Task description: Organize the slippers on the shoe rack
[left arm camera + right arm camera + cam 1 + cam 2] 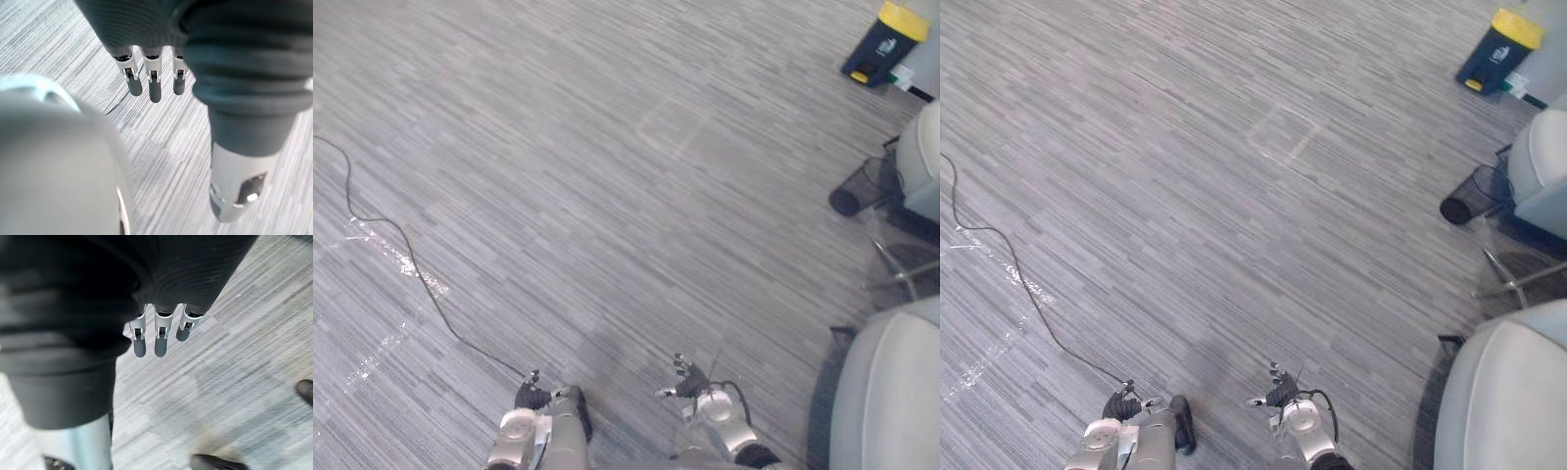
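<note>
Slippers, whose place I cannot tell, need finding first: turn and search beyond this carpeted floor [607, 196], left hand [530, 395] and right hand [689, 379] low, fingers [154, 90] loosely straight, empty.

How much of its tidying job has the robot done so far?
Nothing looks done yet. The left hand and right hand both hang open and empty above the grey carpet, near a grey chair. Nothing is in hand. The whole job is left, starting with finding what needs tidying.
</note>
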You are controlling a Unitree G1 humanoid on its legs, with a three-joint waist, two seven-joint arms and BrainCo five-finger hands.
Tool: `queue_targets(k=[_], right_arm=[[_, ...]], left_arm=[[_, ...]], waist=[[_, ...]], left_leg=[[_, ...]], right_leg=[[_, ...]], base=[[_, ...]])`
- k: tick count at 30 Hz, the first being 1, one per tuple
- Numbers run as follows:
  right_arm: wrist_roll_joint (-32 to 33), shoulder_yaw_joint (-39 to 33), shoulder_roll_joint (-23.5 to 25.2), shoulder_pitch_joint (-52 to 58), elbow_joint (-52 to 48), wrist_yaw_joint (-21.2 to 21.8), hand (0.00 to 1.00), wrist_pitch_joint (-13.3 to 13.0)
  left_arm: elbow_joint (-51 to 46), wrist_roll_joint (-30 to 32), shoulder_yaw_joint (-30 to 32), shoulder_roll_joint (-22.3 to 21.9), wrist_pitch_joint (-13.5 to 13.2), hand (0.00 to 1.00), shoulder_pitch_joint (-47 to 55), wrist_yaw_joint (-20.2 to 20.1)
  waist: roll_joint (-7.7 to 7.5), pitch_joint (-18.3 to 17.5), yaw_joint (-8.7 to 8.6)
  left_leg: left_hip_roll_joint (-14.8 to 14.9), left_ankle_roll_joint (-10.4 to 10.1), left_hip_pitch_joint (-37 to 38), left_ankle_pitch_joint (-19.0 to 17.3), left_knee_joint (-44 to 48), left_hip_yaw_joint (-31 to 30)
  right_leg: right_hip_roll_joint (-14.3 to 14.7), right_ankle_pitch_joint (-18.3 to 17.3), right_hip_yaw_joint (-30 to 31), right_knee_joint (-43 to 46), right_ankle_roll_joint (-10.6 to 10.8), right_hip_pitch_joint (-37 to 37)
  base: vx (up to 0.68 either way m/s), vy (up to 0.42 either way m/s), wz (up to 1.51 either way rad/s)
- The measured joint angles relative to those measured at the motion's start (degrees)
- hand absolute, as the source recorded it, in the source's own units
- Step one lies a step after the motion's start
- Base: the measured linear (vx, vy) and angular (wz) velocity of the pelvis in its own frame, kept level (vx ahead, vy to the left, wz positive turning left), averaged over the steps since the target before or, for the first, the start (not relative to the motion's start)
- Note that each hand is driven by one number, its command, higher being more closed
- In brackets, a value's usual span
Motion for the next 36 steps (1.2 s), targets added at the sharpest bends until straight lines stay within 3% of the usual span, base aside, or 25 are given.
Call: queue_targets(k=[3, 5, 6, 8, 10, 11, 12, 13, 14, 15, 16, 17, 18, 21, 22, 23, 25, 26, 27, 28, 29, 30, 32, 34, 36], right_arm=[[0.1, -0.2, 0.2, 1.5, -0.1, 0.0, 0.0, 0.0], [0.1, -0.6, 0.1, 1.6, -0.4, 0.1, 0.0, 0.0], [0.2, -0.7, -0.2, 1.4, -1.1, 0.0, 0.0, -0.1], [0.8, -1.0, -0.5, 0.5, -1.4, 0.0, 0.0, -0.2], [0.9, -1.0, -0.7, 1.1, -1.3, 0.0, 0.0, -0.1], [0.9, -1.1, -1.1, 0.9, -1.3, -0.1, 0.0, -0.1], [0.9, -1.1, -1.4, 0.7, -1.4, -0.1, 0.0, -0.1], [0.8, -1.1, -1.9, 0.3, -1.5, -0.1, 0.0, -0.2], [0.8, -1.8, -2.2, 0.1, -1.6, -0.1, 0.0, -0.1], [0.9, -1.9, -2.2, 0.2, -1.6, 0.0, 0.0, -0.1], [0.9, -2.3, -2.2, 0.4, -1.6, 0.1, 0.0, -0.1], [1.6, -2.2, -2.3, 1.0, -1.1, 0.0, 0.0, 0.1], [1.7, -2.2, -2.4, 1.2, -1.1, 0.0, 0.0, 0.1], [1.9, -2.3, -2.5, 2.0, -1.0, -0.1, 0.0, 0.1], [2.1, -2.3, -2.4, 1.9, -1.0, -0.1, 0.0, 0.1], [2.3, -2.3, -2.4, 1.8, -0.9, 0.0, 0.0, 0.1], [3.1, -2.7, -2.3, 1.8, -0.4, 0.1, 0.0, 0.1], [4.1, -3.4, -2.1, 1.8, -0.4, 0.1, 0.0, 0.1], [4.7, -3.8, -2.0, 1.8, -0.4, 0.1, 0.0, 0.1], [5.3, -3.9, -2.0, 1.8, 0.0, 0.1, 0.0, 0.1], [6.3, -3.8, -1.6, 1.8, 0.2, 0.1, 0.0, 0.1], [7.1, -3.6, -0.5, 2.1, 0.0, 0.3, 0.0, -0.1], [8.0, -3.5, 0.2, 2.2, 0.0, 0.7, 0.0, -0.1], [9.2, -3.6, 0.4, 2.2, -0.1, 1.1, 0.0, -0.2], [10.1, -3.6, 0.6, 2.2, -0.1, 1.4, 0.0, -0.1]], left_arm=[[-0.4, -1.1, -0.5, -0.2, 0.0, 0.0, 1.8, 0.1], [-0.6, -1.7, -0.4, -0.6, -0.1, 0.0, 1.4, 0.0], [-0.8, -2.0, -0.4, -0.8, -0.2, 0.0, 0.7, 0.0], [-1.3, -2.0, -0.4, -1.2, -0.4, 0.0, -1.2, -0.1], [-1.7, -2.0, -0.7, -1.3, -0.5, 0.0, -2.1, -0.1], [-1.6, -1.9, -0.8, -1.5, -0.5, 0.0, -2.2, -0.1], [-1.6, -1.9, -0.8, -1.7, -0.5, 0.0, -2.0, -0.1], [-1.6, -1.9, -1.0, -2.2, -0.6, 0.0, -2.2, -0.1], [-1.5, -1.9, -2.7, -2.5, -1.0, 0.0, -2.4, -0.2], [-1.4, -1.9, -2.7, -2.5, -1.0, 0.0, -2.4, -0.4], [-0.8, -1.9, -2.6, -2.8, -1.0, 0.0, -2.4, -0.4], [-0.6, -1.9, -2.6, -3.4, -1.0, 0.0, -1.8, -0.4], [-0.6, -2.0, -2.5, -3.6, -1.0, 0.0, -1.7, -0.4], [-0.8, -2.0, -1.1, -3.8, -1.1, 0.0, -0.8, -0.5], [-1.8, -2.1, 0.4, -4.0, -1.1, 0.0, -0.1, -0.4], [-2.3, -2.2, 0.5, -4.0, -1.2, 0.0, 0.2, -0.4], [-3.7, -2.6, 0.8, -4.1, -1.4, 0.0, 0.7, -0.5], [-4.2, -2.9, 1.0, -4.1, -1.5, 0.0, 0.8, -0.5], [-4.6, -3.5, 1.5, -4.1, -1.6, 0.0, 1.1, -0.5], [-4.9, -4.4, 2.2, -4.2, -1.7, 0.0, 1.6, -0.4], [-5.2, -5.0, 2.5, -4.1, -1.7, 0.0, 2.3, -0.3], [-5.6, -6.2, 2.6, -3.1, -1.7, 0.0, 2.6, -0.2], [-5.6, -6.9, 3.6, -2.8, -1.6, 0.0, 3.0, -0.3], [-5.6, -7.7, 4.1, -3.4, -1.5, 0.0, 4.1, -0.3], [-5.6, -8.6, 3.2, -2.8, -1.5, 0.0, 5.0, -0.4]], waist=[[1.1, 0.1, -0.99], [1.44, 0.3, -1.83], [1.74, 0.5, -2.3], [2.28, 1.1, -3.69], [1.06, 1.2, -3.96], [1.06, 1.6, -4.09], [1.85, 1.7, -4.02], [3.23, 1.4, -4.04], [4.4, 1.3, -4.03], [4.42, 1.3, -4.02], [4.5, 1.3, -4.05], [4.97, 1.5, -3.88], [5.04, 1.5, -3.79], [4.67, 1.3, -3.24], [4.59, 1.3, -2.83], [4.58, 1.2, -2.44], [4.21, 1.4, -1.02], [3.6, 1.7, -0.49], [3.59, 1.8, -0.32], [3.11, 1.6, 0.28], [2.19, 1.1, 1.15], [0.63, 0.2, 0.26], [0.59, 0.2, 0.86], [1.0, 0.3, 1.13], [0.7, 0.5, 1.32]], left_leg=[[-0.3, -0.7, 10.0, 0.7, -8.1, 0.3], [-0.2, -0.9, 13.4, 0.8, -10.6, 0.6], [0.0, -1.0, 14.6, 0.8, -11.9, 0.5], [0.5, -1.1, 16.1, 0.7, -14.0, 0.4], [-0.8, -3.9, 20.4, -0.5, -16.3, 0.5], [-0.6, -6.8, 24.7, -2.3, -17.3, 0.3], [-0.1, -6.8, 25.3, -2.2, -17.5, 0.2], [1.1, -6.9, 25.3, -1.7, -17.3, 0.1], [3.6, -7.9, 23.0, -0.4, -9.8, -2.3], [4.2, -8.1, 21.9, -0.2, -6.4, -3.0], [6.0, -10.3, 18.6, 1.2, 3.0, -5.0], [9.8, -14.3, 12.5, 7.1, 21.4, -6.8], [10.5, -14.4, 11.6, 6.8, 24.1, -6.8], [13.4, -11.9, 5.4, 2.2, 33.1, -1.6], [13.9, -9.3, 2.4, 0.4, 32.2, 1.0], [13.8, -7.8, 0.0, -0.5, 30.2, 1.8], [11.2, -6.7, -4.3, -0.7, 17.6, 1.4], [9.2, -6.2, -5.9, 0.3, 10.6, -0.3], [6.4, -6.4, -6.3, 3.7, 0.2, -3.3], [4.2, -7.7, -5.2, 11.9, -5.7, -6.0], [2.7, -5.2, -3.3, 14.1, -7.0, -5.3], [1.6, -4.4, -3.6, 12.3, -5.1, -4.6], [2.8, -3.2, -4.9, 5.7, 3.5, -4.6], [3.4, -2.0, -1.7, 0.8, 5.8, -2.6], [1.8, -1.0, 3.6, -2.3, 4.6, -0.3]], right_leg=[[3.9, -6.5, -1.1, 12.2, -2.4, -8.3], [6.7, -9.9, -4.9, 6.8, -5.0, -12.8], [8.5, -10.6, -7.3, -1.4, -5.9, -15.1], [11.9, -6.0, -9.8, -24.7, -5.5, -16.3], [12.0, 1.1, -9.9, -39.5, -4.0, -16.0], [12.1, 9.4, -8.1, -38.3, -8.6, -15.1], [12.4, 9.4, -7.8, -36.6, -9.7, -15.4], [13.2, 6.7, -7.5, -33.5, -11.0, -16.5], [14.2, 2.1, -7.1, -28.8, -11.6, -16.9], [14.3, 1.2, -7.2, -28.2, -11.7, -16.7], [14.5, -0.5, -7.9, -27.5, -11.8, -15.2], [16.2, -2.8, -7.4, -28.8, -12.7, -10.2], [16.5, -3.4, -7.0, -29.2, -13.0, -9.1], [18.2, -4.9, -3.7, -33.4, -12.5, -2.1], [18.5, -5.2, -1.7, -35.2, -12.0, 0.2], [18.5, -5.6, -0.4, -35.9, -11.4, 1.4], [17.3, -6.6, 2.6, -36.8, -9.6, 3.9], [16.4, -7.4, 3.6, -36.7, -8.4, 4.7], [15.1, -8.4, 4.9, -36.7, -6.6, 6.2], [14.2, -9.2, 7.0, -36.9, -4.9, 7.2], [13.3, -9.0, 8.9, -37.6, -3.4, 8.2], [12.1, -7.8, 8.8, -39.2, -3.2, 9.1], [11.7, -7.5, 8.5, -35.8, -2.1, 9.4], [9.5, -8.5, 9.5, -19.9, -0.5, 4.2], [4.9, -5.2, 9.7, -0.6, 1.8, -3.3]], base=[[0.42, 0.116, 0.02], [0.35, 0.03, 0.12], [0.32, -0.042, 0.27], [0.48, -0.12, 0.5], [0.53, -0.192, 0.4], [0.54, -0.182, 0.12], [0.55, -0.165, 0.0], [0.56, -0.183, -0.13], [0.56, -0.213, -0.15], [0.57, -0.231, -0.16], [0.66, -0.188, -0.13], [0.55, -0.137, -0.14], [0.54, -0.1, -0.21], [0.43, -0.003, -0.44], [0.42, 0.071, -0.64], [0.48, 0.136, -0.79], [0.38, 0.186, -0.82], [0.4, 0.26, -0.7], [0.39, 0.282, -0.71], [0.41, 0.304, -0.85], [0.45, 0.277, -0.6], [0.56, 0.299, -0.39], [0.46, 0.242, -0.38], [0.43, 0.28, -0.47], [0.39, 0.244, -0.3]])
